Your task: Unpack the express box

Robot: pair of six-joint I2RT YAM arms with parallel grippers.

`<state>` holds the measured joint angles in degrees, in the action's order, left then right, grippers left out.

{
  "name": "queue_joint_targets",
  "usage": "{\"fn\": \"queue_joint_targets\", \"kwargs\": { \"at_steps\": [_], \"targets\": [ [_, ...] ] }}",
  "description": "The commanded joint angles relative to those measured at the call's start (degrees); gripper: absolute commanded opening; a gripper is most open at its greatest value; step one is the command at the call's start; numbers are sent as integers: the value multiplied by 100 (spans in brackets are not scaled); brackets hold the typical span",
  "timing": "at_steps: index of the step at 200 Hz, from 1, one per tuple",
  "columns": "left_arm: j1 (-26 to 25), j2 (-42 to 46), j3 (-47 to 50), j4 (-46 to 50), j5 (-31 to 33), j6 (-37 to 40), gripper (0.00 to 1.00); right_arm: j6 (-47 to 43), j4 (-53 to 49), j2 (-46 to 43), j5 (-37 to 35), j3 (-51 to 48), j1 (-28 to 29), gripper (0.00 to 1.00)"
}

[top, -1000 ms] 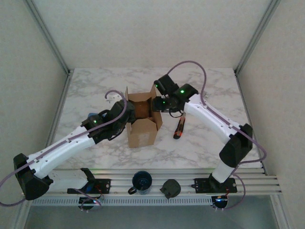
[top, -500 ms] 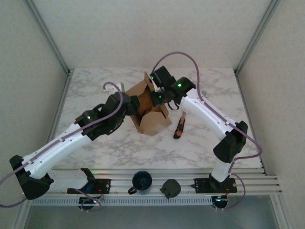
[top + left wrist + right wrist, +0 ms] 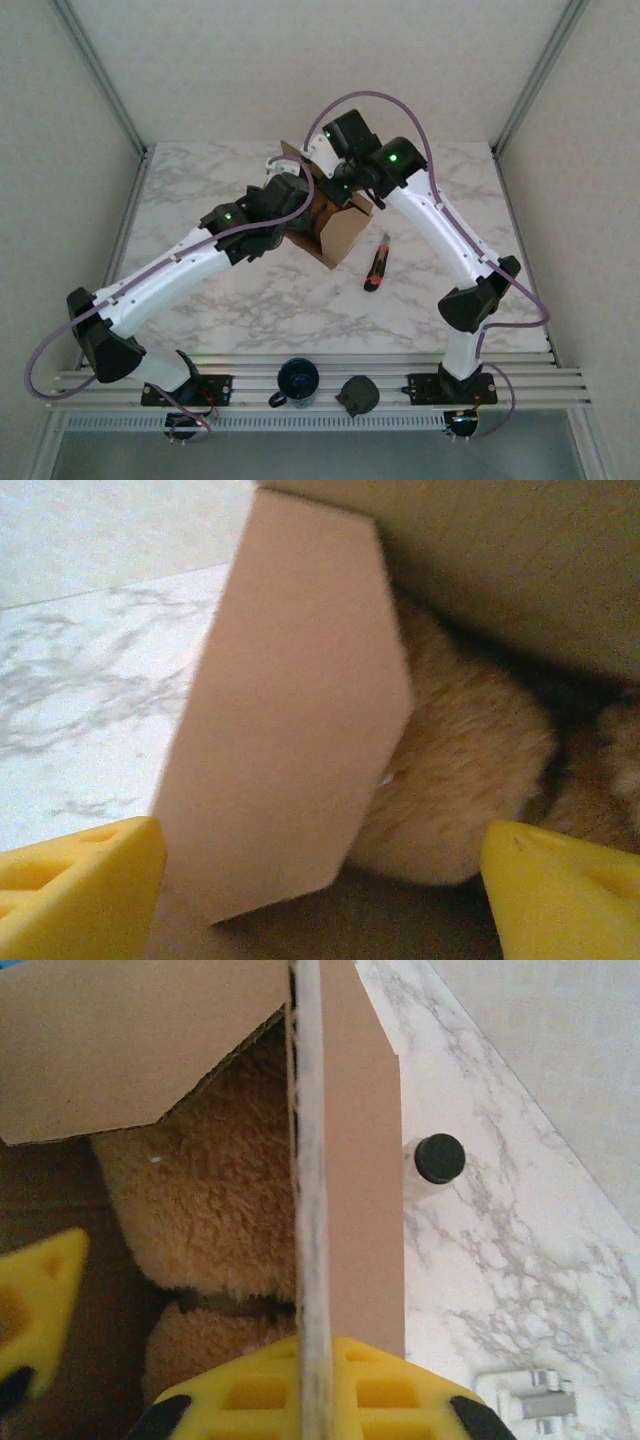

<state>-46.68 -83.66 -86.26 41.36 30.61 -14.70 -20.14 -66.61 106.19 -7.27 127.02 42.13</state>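
Note:
The express box (image 3: 340, 232) is a brown carton, tipped up off its base between both arms with its flaps open. My left gripper (image 3: 295, 205) is at its left rim. In the left wrist view that gripper (image 3: 320, 890) stands open, with a flap (image 3: 280, 700) and a tan plush toy (image 3: 460, 770) between its wide-apart yellow fingers. My right gripper (image 3: 345, 195) is at the far right rim. In the right wrist view the box wall (image 3: 345, 1160) runs edge-on down between the closed fingers of that gripper (image 3: 170, 1310), and the plush toy (image 3: 210, 1190) lies inside.
An orange and black knife (image 3: 377, 265) lies on the marble table right of the box. A dark cup (image 3: 298, 380) and a black lid (image 3: 357, 393) sit on the front rail. A small black-capped bottle (image 3: 438, 1158) and a white clip (image 3: 530, 1400) lie beyond the box.
Both arms have moved toward the far side of the table, carrying the box with them. The box went from standing upright to steeply tilted.

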Motion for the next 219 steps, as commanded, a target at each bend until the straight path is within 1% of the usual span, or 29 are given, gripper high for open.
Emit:
{"fn": "queue_joint_targets", "kwargs": {
  "at_steps": [1,43,79,109,128,156,173,181,219],
  "targets": [
    [1,-55,-218,582,563,292,83,-324,-205,80,176,387,-82,0],
    [-35,-174,71,643,725,191,83,-306,-230,-13,388,411,-82,0],
    [-35,-88,318,252,305,255,83,-280,-236,-95,661,402,-84,0],
    [-35,-19,354,307,389,257,81,-289,-265,-161,704,338,-99,0],
    [-35,12,433,375,472,266,75,-297,-239,-227,727,247,-117,0],
    [-35,54,551,532,734,248,58,-300,-214,-325,820,140,-191,0],
    [-35,114,584,601,879,244,45,-299,-189,-388,873,72,-238,0],
    [-34,141,584,636,935,248,41,-297,-180,-414,892,43,-257,0],
    [-39,385,489,719,1065,322,35,-324,-170,-514,1027,-124,-379,0]
  ]
}}
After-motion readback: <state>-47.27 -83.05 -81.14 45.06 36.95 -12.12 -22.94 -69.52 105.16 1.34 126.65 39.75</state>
